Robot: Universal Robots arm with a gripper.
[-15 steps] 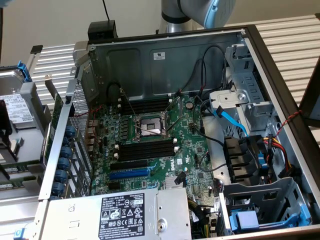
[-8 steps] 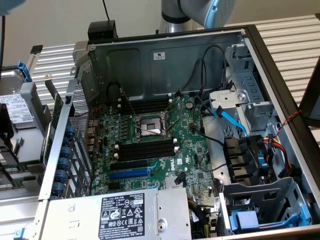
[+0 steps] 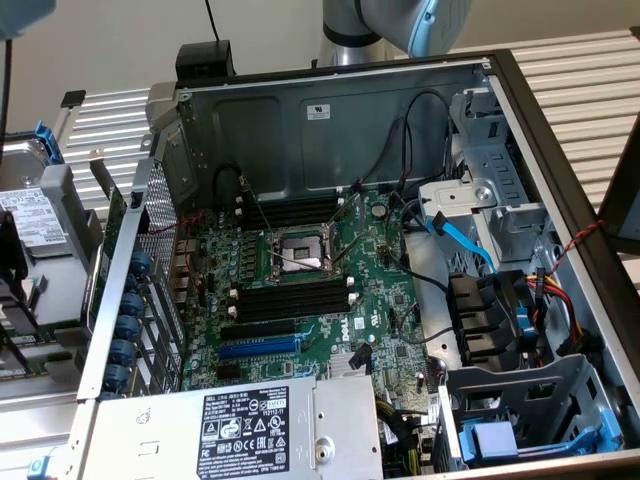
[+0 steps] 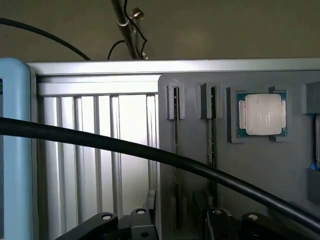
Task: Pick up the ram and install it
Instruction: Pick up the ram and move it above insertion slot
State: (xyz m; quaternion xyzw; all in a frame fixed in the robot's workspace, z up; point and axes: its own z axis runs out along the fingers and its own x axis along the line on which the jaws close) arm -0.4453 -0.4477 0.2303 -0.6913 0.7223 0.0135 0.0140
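In the wrist view a grey holder tray [image 4: 260,170] carries two ram sticks standing on edge in narrow slots, one [image 4: 176,150] and a second [image 4: 213,145] beside it. My gripper [image 4: 180,224] hovers over the tray, open, its black fingers [image 4: 144,220] apart on either side of the first stick's line and touching nothing. In the exterior view the open computer case shows the green motherboard [image 3: 380,290] with long black memory slots [image 3: 290,300] in front of the processor socket [image 3: 300,252] and more behind it [image 3: 290,212]. The arm [image 3: 400,20] reaches in from the top.
A processor chip [image 4: 261,114] sits in a pocket of the tray beside the sticks. A thick black cable [image 4: 150,152] crosses the wrist view. Ribbed metal tabletop [image 4: 95,160] lies beside the tray. The case holds a power supply [image 3: 240,430], blue slot [image 3: 258,348] and drive cages [image 3: 500,330].
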